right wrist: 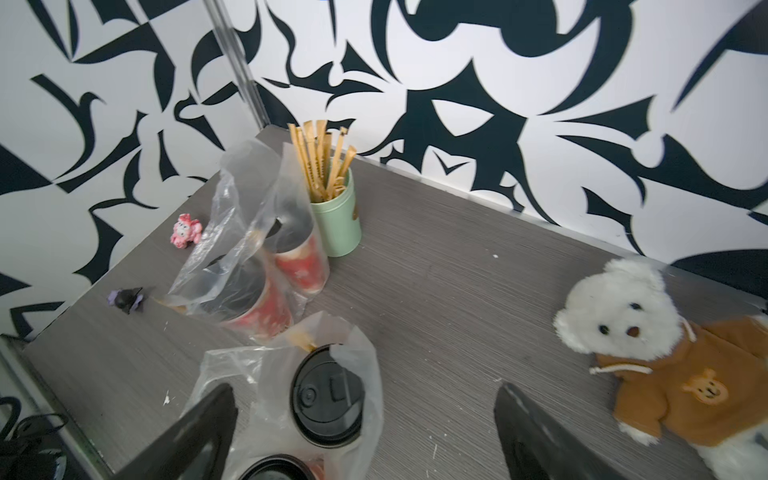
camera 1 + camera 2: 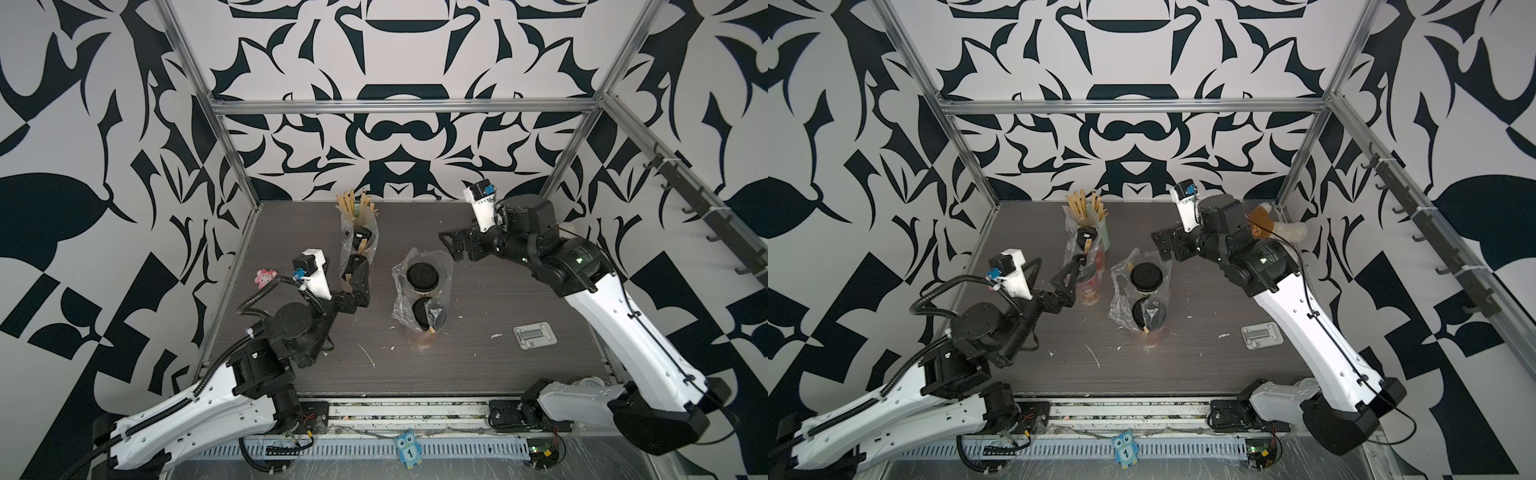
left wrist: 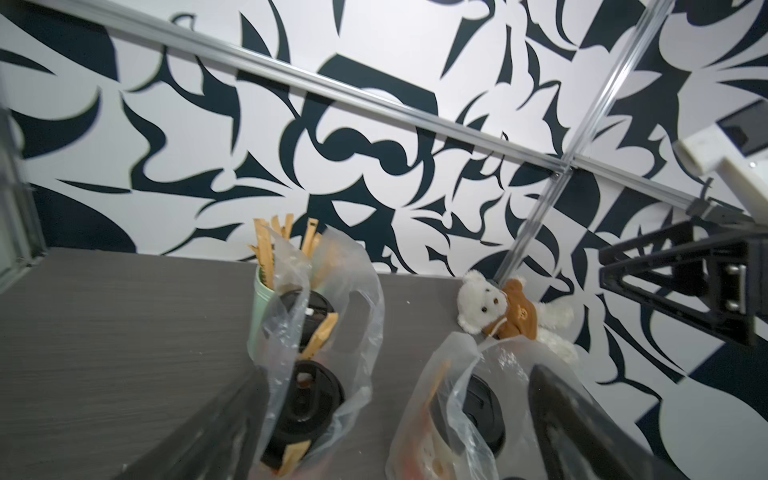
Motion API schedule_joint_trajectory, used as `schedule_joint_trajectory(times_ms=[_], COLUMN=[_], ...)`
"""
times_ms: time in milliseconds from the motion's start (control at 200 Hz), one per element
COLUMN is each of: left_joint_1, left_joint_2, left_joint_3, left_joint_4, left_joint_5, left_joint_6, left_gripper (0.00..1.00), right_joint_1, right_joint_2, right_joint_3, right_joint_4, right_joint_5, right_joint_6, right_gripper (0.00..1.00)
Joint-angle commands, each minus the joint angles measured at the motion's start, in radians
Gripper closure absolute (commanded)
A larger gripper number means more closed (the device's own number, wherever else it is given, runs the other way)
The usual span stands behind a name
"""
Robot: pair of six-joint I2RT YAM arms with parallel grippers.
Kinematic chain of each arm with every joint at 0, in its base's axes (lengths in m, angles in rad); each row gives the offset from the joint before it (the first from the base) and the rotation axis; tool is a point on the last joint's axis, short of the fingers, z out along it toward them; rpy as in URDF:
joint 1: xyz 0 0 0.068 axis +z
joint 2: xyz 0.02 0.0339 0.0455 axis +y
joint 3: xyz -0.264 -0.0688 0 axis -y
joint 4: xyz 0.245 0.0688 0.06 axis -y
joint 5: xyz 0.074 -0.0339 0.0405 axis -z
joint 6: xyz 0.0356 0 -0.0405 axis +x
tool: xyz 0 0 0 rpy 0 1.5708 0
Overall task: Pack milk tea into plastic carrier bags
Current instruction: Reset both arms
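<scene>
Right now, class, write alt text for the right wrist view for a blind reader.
The near carrier bag and the far carrier bag each hold black-lidded cups; the right gripper hangs open by the near one. A green stick holder stands beside the far one; a white teddy lies aside.

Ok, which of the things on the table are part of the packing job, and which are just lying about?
Job: far carrier bag with two red cups; near carrier bag with two lidded cups; mint-green stick holder.
Lying about: teddy bear, pink toy, purple toy, grey flat piece.
</scene>
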Motion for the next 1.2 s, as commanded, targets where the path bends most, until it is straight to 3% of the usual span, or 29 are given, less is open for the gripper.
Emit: schedule_joint_trajectory(times_ms=[0,130,265,360,455,560,770,900,1130,1195], left_joint_1=[0.022,0.189,0.563,0.809,0.926,0.974,0.978,0.977,0.975,0.975], left_joint_2=[0.0,0.079,0.174,0.246,0.313,0.424,0.672,0.713,0.717,0.76], left_joint_3=[0.043,0.122,0.122,0.092,0.008,-0.057,-0.134,-0.244,-0.443,-0.5], left_joint_4=[-0.037,-0.241,-0.382,-0.431,-0.324,-0.201,0.05,0.294,0.764,0.913], left_joint_5=[-0.157,-0.182,0.017,0.114,0.125,0.113,0.075,0.092,0.181,0.238], left_joint_6=[0.166,0.115,-0.061,-0.193,-0.22,-0.189,-0.086,-0.026,0.107,0.125], left_gripper=[0.01,0.01,0.01,0.0,0.01,0.01,0.01,0.01,0.0,0.01], right_joint_1=[-0.093,-0.253,-0.413,-0.48,-0.499,-0.504,-0.517,-0.517,-0.515,-0.514], right_joint_2=[-0.015,0.018,0.036,0.042,0.054,0.071,0.115,0.146,0.271,0.271], right_joint_3=[-0.009,-0.09,-0.261,-0.382,-0.481,-0.571,-0.776,-0.919,-1.123,-1.129], right_joint_4=[-0.007,0.024,0.173,0.276,0.351,0.443,0.73,0.971,1.439,1.436], right_joint_5=[-0.067,-0.155,-0.218,-0.173,-0.058,0.038,0.145,0.198,0.149,0.099], right_joint_6=[-0.001,0.012,0.05,0.071,0.053,0.038,0.036,0.007,-0.037,-0.057], right_gripper=[0.01,0.01,0.01,0.01,0.01,0.01,0.01,0.01,0.01,0.01])
